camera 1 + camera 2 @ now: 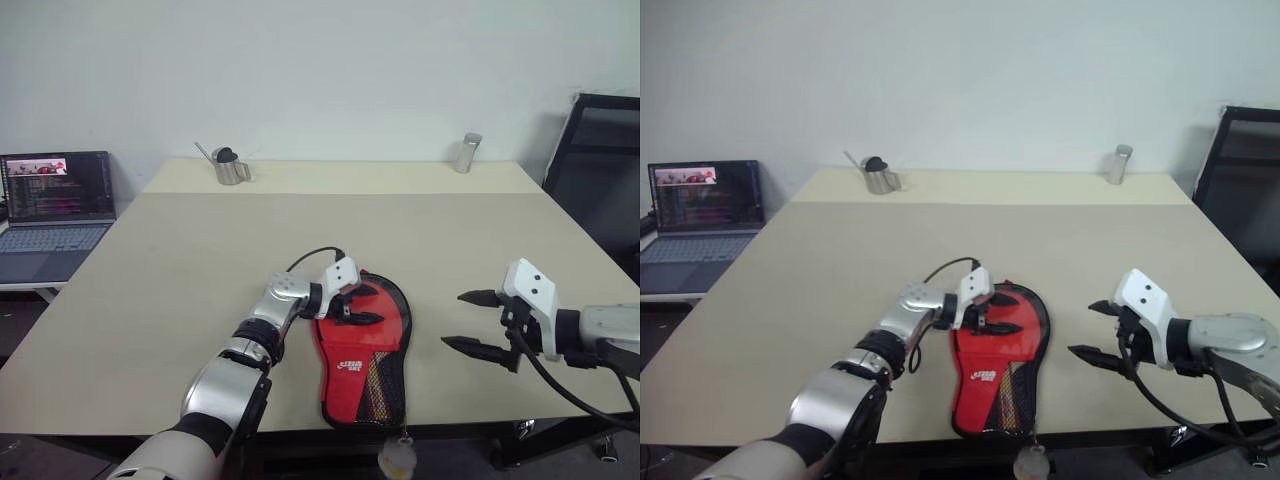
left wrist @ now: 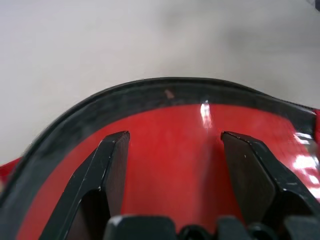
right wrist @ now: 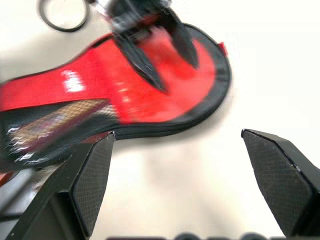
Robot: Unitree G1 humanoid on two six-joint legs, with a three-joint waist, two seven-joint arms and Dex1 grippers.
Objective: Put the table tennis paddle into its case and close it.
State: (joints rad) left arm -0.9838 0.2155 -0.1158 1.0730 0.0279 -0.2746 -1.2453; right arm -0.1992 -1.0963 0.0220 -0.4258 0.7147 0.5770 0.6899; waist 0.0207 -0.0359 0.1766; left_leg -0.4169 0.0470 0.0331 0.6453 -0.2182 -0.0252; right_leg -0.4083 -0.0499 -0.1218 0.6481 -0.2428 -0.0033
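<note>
Left gripper (image 1: 368, 307) hovers over the round upper part of the case (image 1: 362, 352), its two black fingers (image 2: 114, 165) spread apart above the red panel with nothing pinched between them. Whether the fingertips touch the fabric cannot be told. Right gripper (image 1: 478, 322) is held above bare tabletop to the right of the case, well apart from it, pointing toward it; its fingers (image 3: 90, 185) are spread wide and empty.

Case lies flat near the front edge of the table (image 1: 200, 260), slightly right of centre, round end toward the far side and narrow handle end toward the near edge. Its red panel with white lettering faces up, bordered in black, with a black mesh pocket on the lower right portion. A small pale tag hangs from the handle end past the table edge. The table tennis paddle cannot be made out separately from the case.

Other items noted: a metal cup (image 1: 231, 167) with a dark object in it at the far left of the table, a metal cylinder (image 1: 466, 153) at the far right, an open laptop (image 1: 52, 215) on a separate surface to the left, and a black chair (image 1: 600, 170) at the right.
</note>
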